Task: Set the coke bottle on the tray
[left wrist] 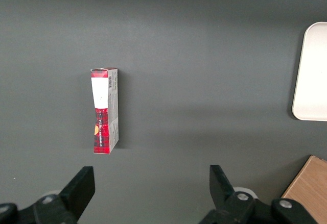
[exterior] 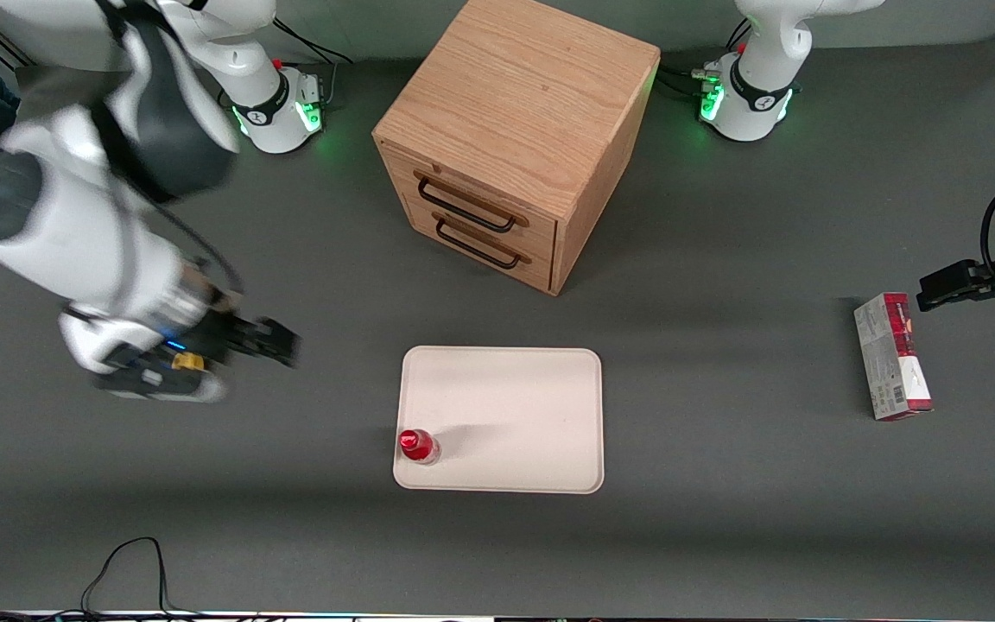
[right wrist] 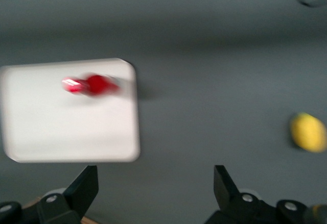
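Note:
The coke bottle [exterior: 418, 446], small with a red cap and label, stands upright on the cream tray [exterior: 515, 406], in the tray's near corner toward the working arm's end. It shows blurred in the right wrist view [right wrist: 92, 84] on the tray [right wrist: 61, 132]. My right gripper [exterior: 277, 341] is open and empty above bare table, well apart from the tray toward the working arm's end. Its fingers [right wrist: 84, 185] stand wide with nothing between them.
A wooden drawer cabinet [exterior: 515, 138] stands farther from the camera than the tray. A red-and-grey carton box [exterior: 892, 356] lies toward the parked arm's end. A yellow lump [right wrist: 308, 132] lies on the table near my gripper. A black cable [exterior: 130, 561] lies near the table's front edge.

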You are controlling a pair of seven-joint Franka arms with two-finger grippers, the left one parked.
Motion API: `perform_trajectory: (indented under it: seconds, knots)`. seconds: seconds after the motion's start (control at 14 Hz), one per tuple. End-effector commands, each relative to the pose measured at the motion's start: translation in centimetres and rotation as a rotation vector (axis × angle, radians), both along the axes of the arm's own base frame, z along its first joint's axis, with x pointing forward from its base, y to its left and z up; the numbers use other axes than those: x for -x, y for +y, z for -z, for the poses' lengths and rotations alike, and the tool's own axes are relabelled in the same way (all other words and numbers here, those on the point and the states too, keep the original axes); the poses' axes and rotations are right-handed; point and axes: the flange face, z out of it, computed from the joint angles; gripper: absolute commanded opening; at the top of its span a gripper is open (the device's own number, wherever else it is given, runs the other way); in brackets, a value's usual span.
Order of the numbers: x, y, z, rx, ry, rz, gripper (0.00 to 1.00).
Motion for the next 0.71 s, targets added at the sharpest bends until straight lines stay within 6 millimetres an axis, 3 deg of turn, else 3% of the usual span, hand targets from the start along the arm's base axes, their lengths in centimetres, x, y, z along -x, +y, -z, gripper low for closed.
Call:
perform_trajectory:
  seconds: [0.0, 0.14, 0.29, 0.64]
  knots:
    - [7.6, -6.5, -1.3, 0.002, 0.05, 0.01, 1.0]
    - [9.9, -8.8, -2.8, 0.013, 0.068, 0.019, 1.0]
    - [10.4, -11.5, -3.5, 0.011, 0.079, -0.008, 1.0]
    - [9.8, -12.4, -4.2, 0.008, 0.077, -0.005, 1.0]
